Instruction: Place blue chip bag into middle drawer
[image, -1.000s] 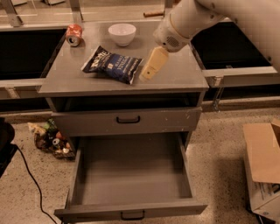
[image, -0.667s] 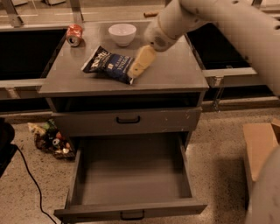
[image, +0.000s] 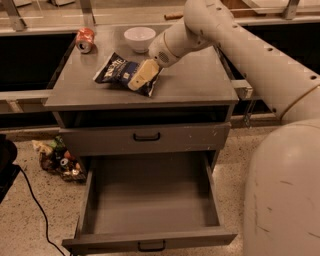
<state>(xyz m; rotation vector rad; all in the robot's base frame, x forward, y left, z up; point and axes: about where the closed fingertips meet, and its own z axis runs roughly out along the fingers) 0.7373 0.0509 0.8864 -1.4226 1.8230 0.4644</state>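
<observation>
The blue chip bag (image: 118, 73) lies flat on the grey cabinet top (image: 195, 82), left of centre. My gripper (image: 140, 76) is down over the bag's right half, its pale fingers (image: 144, 72) just above the foil. The white arm reaches in from the upper right. The middle drawer (image: 150, 200) is pulled wide open below, with a bare grey floor and a small dark handle at its front.
A red soda can (image: 85, 40) lies at the top's back left. A white bowl (image: 139, 38) stands at the back centre. The shut upper drawer (image: 146, 137) sits above the open one. Litter (image: 59, 159) and a black cable (image: 35, 200) lie on the floor at left.
My gripper has moved left across the cabinet top and down to just above the right part of the chip bag. The bag, can and bowl have not moved.
</observation>
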